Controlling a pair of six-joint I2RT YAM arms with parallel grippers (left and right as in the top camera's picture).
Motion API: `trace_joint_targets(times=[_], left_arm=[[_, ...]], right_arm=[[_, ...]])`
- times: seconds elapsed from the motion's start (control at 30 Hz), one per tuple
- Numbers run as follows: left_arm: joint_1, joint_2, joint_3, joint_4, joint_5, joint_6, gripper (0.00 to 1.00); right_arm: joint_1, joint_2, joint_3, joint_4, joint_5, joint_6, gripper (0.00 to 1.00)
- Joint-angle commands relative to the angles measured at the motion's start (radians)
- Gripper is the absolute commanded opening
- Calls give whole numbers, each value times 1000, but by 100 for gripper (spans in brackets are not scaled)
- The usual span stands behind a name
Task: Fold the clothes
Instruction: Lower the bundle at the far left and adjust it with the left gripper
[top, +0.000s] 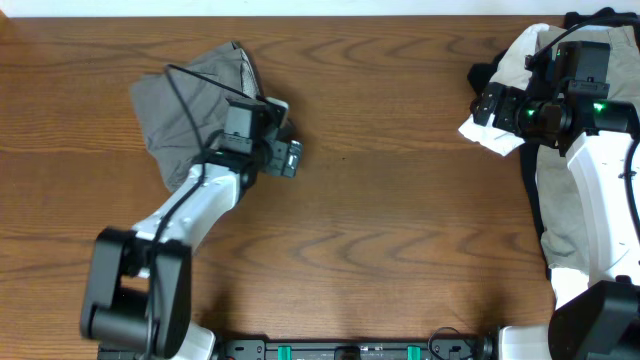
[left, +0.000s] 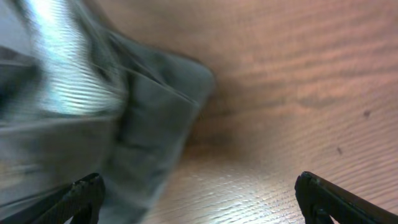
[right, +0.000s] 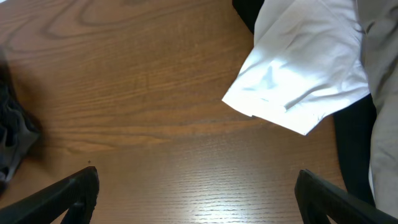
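The clothes lie in two places. A crumpled grey garment (top: 185, 100) sits at the upper left of the table, blurred in the left wrist view as the grey garment (left: 143, 112). My left gripper (top: 290, 158) is open at its right edge; one fingertip (left: 84, 194) is over the grey cloth and nothing is gripped, so the left gripper (left: 199, 199) stands partly over bare wood. At the far right lies a pile: a white piece (right: 305, 68), a black piece (right: 354, 137) and khaki trousers (top: 565, 200). My right gripper (top: 486, 106) is open beside the white piece (top: 500, 138), and the right gripper (right: 196, 196) is empty.
The wooden table (top: 400, 220) shows bare wood between the two heaps. The pile at the right reaches the table's far right edge, partly under my right arm (top: 600, 170). The grey garment's edge (right: 12, 137) shows at the left of the right wrist view.
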Motion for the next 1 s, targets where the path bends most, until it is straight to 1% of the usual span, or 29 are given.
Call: trace_joint_targets(times=[0.0,0.13,0.3,0.37,0.43,0.57,0.67,0.73,0.83,0.9,0.97], left_arm=[[-3,76,-2,8,-27,30,99],[-2,146,-2,22,-27,30,91],[-2,182,-2,74,-27,29,80],[-2,189,-2,120,-28,29,76],[-1,199,-2,183,-58,26,70],[4,245,-2,351,-159,25,70],[28,304,-2,533,-291,21,70],[59,348,-2,663,-343,17,70],[128,417,16,830,-348,10,70],[175,464,61,860,-328,10,70],[214,499,119,841,-272,11,70]], right_arm=[[4,3,0,0,-8,8,99],[4,3,0,0,-8,8,98],[4,3,0,5,-8,9,99],[4,3,0,5,-8,9,99],[4,3,0,3,-8,9,98],[4,3,0,-1,-8,9,98],[4,3,0,-7,-8,9,99],[4,3,0,-13,-8,9,99],[4,3,-1,-24,-8,9,99],[4,3,-1,-32,-8,8,98],[4,3,-2,-34,-8,9,98]])
